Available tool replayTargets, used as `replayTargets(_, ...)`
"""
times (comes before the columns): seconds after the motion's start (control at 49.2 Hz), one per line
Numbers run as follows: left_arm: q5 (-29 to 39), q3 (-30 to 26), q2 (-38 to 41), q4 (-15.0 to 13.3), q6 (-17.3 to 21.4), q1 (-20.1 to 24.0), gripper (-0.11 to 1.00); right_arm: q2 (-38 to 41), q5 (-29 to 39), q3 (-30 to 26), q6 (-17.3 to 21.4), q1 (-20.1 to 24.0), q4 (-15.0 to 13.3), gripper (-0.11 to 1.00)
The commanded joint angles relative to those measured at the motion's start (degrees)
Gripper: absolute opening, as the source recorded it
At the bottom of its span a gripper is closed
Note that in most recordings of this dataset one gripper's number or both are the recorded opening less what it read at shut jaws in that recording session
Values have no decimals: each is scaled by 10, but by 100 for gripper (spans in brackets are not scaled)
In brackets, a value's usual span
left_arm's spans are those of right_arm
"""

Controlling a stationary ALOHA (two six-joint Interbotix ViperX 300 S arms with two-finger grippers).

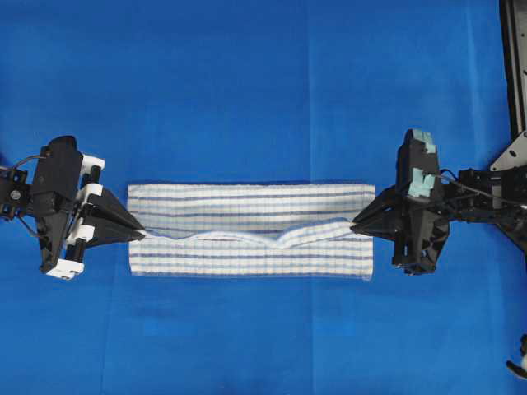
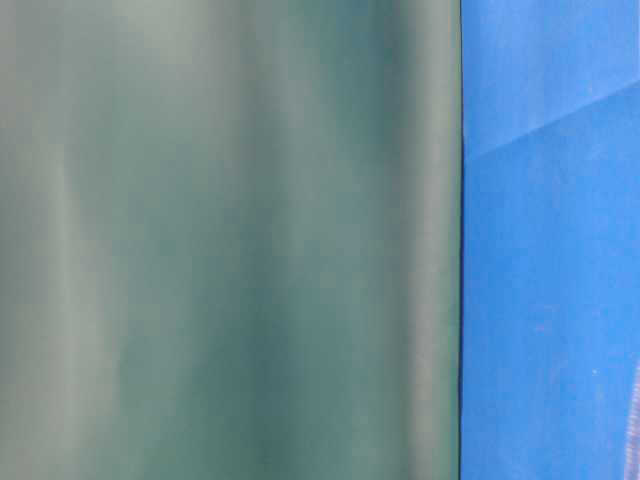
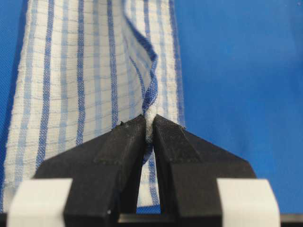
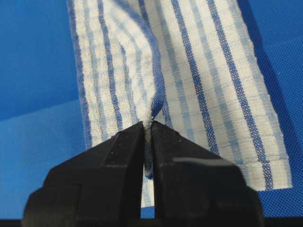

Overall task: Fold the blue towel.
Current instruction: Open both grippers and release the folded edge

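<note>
Take the blue towel (image 1: pixel 247 206) as your landmark; it lies stretched lengthwise across the middle of the blue table covering (image 1: pixel 263 82), a long white strip with dark-blue stripes and pale-blue checks, doubled over on itself; its free hem runs along the middle in a wavy, slightly raised line, dipping at two spots between the ends. Your left gripper (image 1: pixel 142 233) sits at the towel's left short end, its black jaws pressed together on the hem corner; from the left wrist view you see the fingers (image 3: pixel 123 142) clamped on a thin pinch of white fabric, the dark-blue edge twisting away from them up the cloth (image 3: pixel 71 94). Your right gripper (image 1: pixel 356 222) sits at the towel's right short end, likewise closed on the hem; in the right wrist view the fingers (image 4: pixel 175 151) squeeze a narrow fold of the towel (image 4: pixel 213 94), with the lower layer spreading flat to the right of the jaws and ending in a stitched corner. Both ends of the hem are lifted just off the layer beneath; the rest of the towel rests flat on the covering. The table-level view gives you only a blurred grey-green surface (image 2: pixel 230 240) beside a band of blue covering (image 2: pixel 550 300); only a sliver of the towel is shown there, at the lower right edge. You can read no brand, label or writing on the towel, the grippers or the covering.
</note>
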Motion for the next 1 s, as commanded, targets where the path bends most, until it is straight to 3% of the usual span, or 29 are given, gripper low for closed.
replayTargets(0.0, -3, -7, -1, 1, -1, -4, 4, 1, -5, -11, -1, 4, 4, 6)
replayTargets(0.163, -3, -8, 0, 1, -1, -13, 5, 2, -2, -11, -1, 13, 8, 7)
replayTargets(0.224, -3, -8, 0, 0, -1, -17, 7, 2, -2, -11, -1, 20, 10, 13)
replayTargets(0.305, -3, -8, 0, 0, -1, -20, 21, 2, -3, -11, -1, 30, 11, 31)
replayTargets(0.467, -3, -15, -1, 0, -1, -20, 59, 1, -5, -11, -5, 36, 9, 80)
replayTargets(0.528, -3, -19, -2, 1, 0, -20, 72, -3, -5, -10, -7, 36, 8, 91)
replayTargets(0.63, -3, -25, -4, 0, 7, -20, 82, -14, -5, -7, -11, 32, 3, 89)
replayTargets(0.772, 2, -31, -5, 0, 11, -4, 78, -33, -10, 3, -26, 11, -4, 87)
replayTargets(0.976, 54, -50, 8, 3, 18, 54, 77, -40, -11, 7, -67, -56, -4, 87)
